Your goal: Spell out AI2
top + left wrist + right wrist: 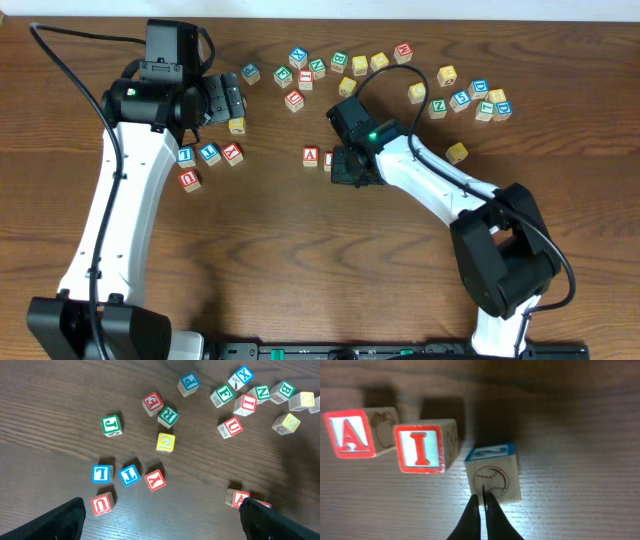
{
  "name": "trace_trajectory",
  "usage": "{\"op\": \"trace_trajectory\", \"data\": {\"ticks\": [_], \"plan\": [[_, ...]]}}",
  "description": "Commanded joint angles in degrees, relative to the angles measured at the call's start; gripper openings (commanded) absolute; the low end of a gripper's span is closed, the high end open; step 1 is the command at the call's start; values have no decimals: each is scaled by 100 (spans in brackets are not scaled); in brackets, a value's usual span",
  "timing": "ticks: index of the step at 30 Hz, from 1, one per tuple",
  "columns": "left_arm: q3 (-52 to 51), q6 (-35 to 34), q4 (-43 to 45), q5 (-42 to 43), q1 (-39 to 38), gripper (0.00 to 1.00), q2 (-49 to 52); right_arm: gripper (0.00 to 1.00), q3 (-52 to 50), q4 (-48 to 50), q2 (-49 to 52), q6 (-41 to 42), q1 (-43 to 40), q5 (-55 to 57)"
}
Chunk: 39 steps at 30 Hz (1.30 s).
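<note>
Reads A [351, 434], I [420, 449], 2 [492, 472] at table [300, 250] centre, 2 askew; needs turning blue 2 up and straightening. Puts shut, empty right gripper [483, 495] against 2; has left gripper [162, 512] wide open, empty.

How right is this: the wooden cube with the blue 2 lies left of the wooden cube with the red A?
No: the wooden cube with the blue 2 lies right of the wooden cube with the red A, as the right wrist view shows.

Dark brown wood-grain table [290, 250], pale strip beyond
</note>
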Motion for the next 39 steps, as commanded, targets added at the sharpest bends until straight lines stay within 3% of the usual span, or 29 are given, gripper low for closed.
{"op": "trace_trajectory", "data": {"ticks": [1, 39], "plan": [[52, 52, -15, -70, 13, 97, -76, 1, -46, -13, 81, 127, 24, 105], [52, 52, -15, -70, 13, 98, -76, 1, -44, -833, 81, 229, -470, 146]]}}
